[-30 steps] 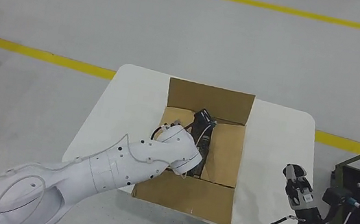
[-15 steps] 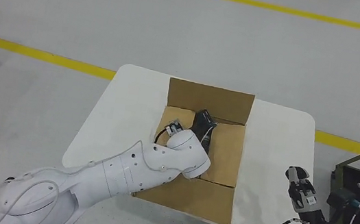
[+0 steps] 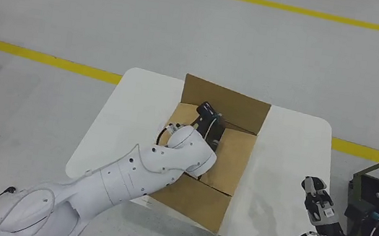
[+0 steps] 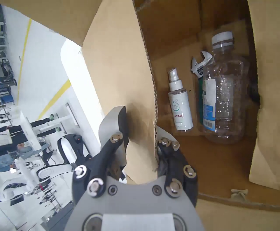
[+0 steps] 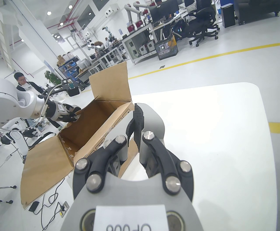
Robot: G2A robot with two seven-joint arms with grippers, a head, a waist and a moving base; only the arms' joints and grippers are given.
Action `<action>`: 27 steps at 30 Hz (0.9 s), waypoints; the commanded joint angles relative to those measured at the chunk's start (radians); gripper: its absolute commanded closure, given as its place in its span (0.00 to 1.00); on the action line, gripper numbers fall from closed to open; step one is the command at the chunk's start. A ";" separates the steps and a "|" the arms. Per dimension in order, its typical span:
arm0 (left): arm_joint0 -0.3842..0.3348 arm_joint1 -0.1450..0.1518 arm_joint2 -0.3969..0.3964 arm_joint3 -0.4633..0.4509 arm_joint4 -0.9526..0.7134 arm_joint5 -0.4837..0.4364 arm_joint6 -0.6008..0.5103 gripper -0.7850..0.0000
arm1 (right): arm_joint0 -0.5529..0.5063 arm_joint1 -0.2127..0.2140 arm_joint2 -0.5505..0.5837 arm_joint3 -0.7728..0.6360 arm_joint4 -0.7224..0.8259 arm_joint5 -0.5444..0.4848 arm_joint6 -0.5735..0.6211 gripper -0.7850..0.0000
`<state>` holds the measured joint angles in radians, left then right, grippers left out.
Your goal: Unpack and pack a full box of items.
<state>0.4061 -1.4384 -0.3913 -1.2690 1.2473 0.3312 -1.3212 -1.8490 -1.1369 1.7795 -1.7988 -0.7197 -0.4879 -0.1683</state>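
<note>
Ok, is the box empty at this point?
No, a spray bottle, a wrench and a clear plastic bottle lie inside the box.

A glossy pale grey floor [image 3: 187,30] is crossed by yellow lines [image 3: 38,55], and a white desk [image 3: 291,176] with rounded corners is set on it. Beyond it, a bright hall is seen, lit by round ceiling lights [image 5: 70,7] and furnished with workbenches [image 5: 144,46], black office chairs [image 5: 201,30], a black cabinet [image 5: 227,12] and a potted plant [image 5: 51,77].
</note>
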 commanded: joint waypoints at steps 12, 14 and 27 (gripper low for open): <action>0.150 0.065 -0.317 -0.219 -0.148 -0.034 0.078 1.00 | 0.017 -0.005 0.008 0.013 0.021 -0.011 0.010 1.00; 0.173 0.073 -0.358 -0.253 -0.167 -0.042 0.073 1.00 | 0.019 -0.006 0.008 0.016 0.023 -0.011 0.008 1.00; 0.343 0.109 -0.582 -0.374 -0.374 -0.081 0.068 1.00 | 0.089 -0.012 0.002 0.092 0.104 0.039 0.072 1.00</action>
<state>0.7397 -1.3322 -0.9668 -1.6354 0.8627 0.2538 -1.2434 -1.7667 -1.1486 1.7836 -1.7138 -0.6183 -0.4511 -0.1019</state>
